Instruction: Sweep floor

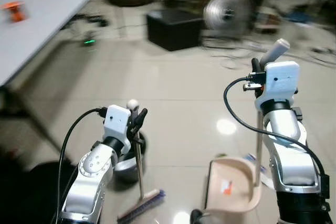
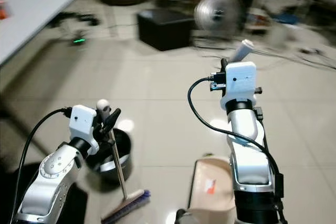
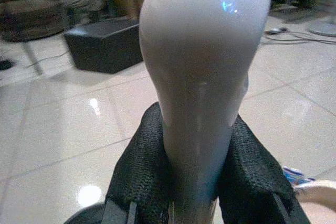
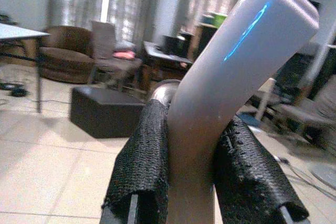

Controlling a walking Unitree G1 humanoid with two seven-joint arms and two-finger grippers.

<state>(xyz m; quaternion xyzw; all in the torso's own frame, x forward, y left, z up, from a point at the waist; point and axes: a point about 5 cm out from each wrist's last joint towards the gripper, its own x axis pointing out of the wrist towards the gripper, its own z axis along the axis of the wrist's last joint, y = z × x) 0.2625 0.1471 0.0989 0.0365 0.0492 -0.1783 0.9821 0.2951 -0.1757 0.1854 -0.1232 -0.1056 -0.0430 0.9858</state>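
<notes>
The left claw (image 1: 137,116) is clamped tight round the top of the broom (image 1: 139,174), its black fingers (image 3: 139,171) pressed against either side of the pale rounded knob. The thin handle runs down to the bristle head, which rests on the tiled floor (image 1: 178,93) just before the robot, beside a dark round bin (image 2: 113,156).

The right claw (image 1: 257,69) is raised higher, closed on the grey grip of the dustpan (image 1: 233,184); its fingers (image 4: 144,166) squeeze the angled grip from both sides. The beige pan sits on the floor at the foot of its upright pole, near the broom head.

Farther off stand a black box (image 1: 173,29) and a fan (image 1: 228,10), blurred. A white bench (image 1: 47,9) runs along the left, with something small and orange (image 1: 14,11) on it.
</notes>
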